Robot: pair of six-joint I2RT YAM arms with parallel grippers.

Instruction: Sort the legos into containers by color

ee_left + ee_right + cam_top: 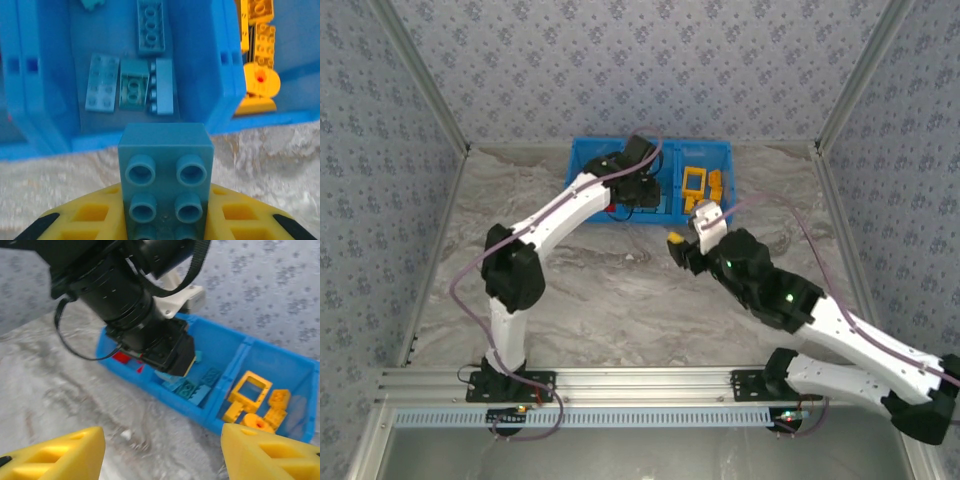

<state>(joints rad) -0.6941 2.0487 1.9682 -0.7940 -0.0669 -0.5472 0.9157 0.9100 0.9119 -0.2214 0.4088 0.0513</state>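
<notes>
Fingers (90,220) of the left hand (165,225) are pinching a light blue brick (165,165) from both sides, so this hand is closed narrowly on it. The brick is sitting between the yellow pads with its studs facing the wrist camera and its far end sticking out past the fingertips towards the blue tray (200,75). That end is lining up with the near wall of the middle compartment (75,115), though I cannot tell whether it is crossing the rim. Inside that compartment, other light blue bricks (102,82) are lying flat on the floor, one long plate (151,27) further back. From above, the left hand (645,190) is hanging over the tray (715,145) near its front edge. The right compartment (300,385) is holding yellow bricks (277,397) and a yellow hollow frame (250,387), and red pieces (120,357) are showing in the left compartment. The right hand (692,240) is hovering over the marbled surface (600,290) just in front of the tray's right end, well apart from the held brick. In its own wrist view, the right hand (160,460) is standing wide, gripping nothing.
</notes>
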